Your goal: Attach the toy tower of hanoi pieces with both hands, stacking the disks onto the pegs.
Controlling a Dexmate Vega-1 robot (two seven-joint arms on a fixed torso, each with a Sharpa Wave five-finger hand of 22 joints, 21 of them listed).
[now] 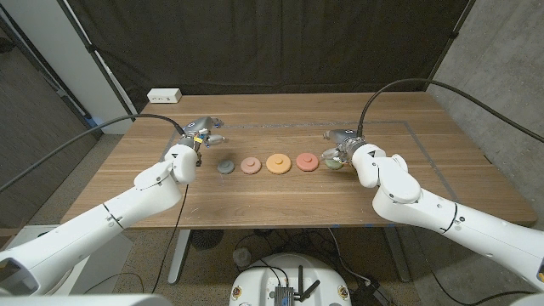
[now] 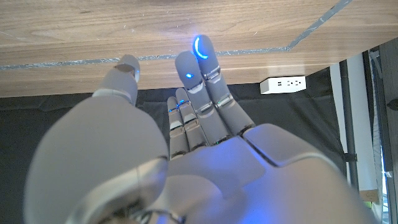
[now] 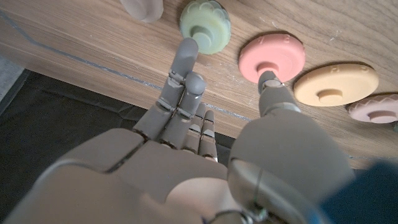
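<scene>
A: Why are the disks in a row?

B: So each robot hand can reach one. Grey disk (image 1: 225,167), small pink disk (image 1: 251,165), orange disk (image 1: 277,163), big pink disk (image 1: 307,161) and green disk (image 1: 333,163) lie flat on the worktop (image 1: 255,200).

A: Is anything held?

B: No. The right robot hand (image 1: 342,150) is open, fingers (image 3: 186,59) by the green disk. The left robot hand (image 1: 201,134) is open too, just past the grey one.
</scene>
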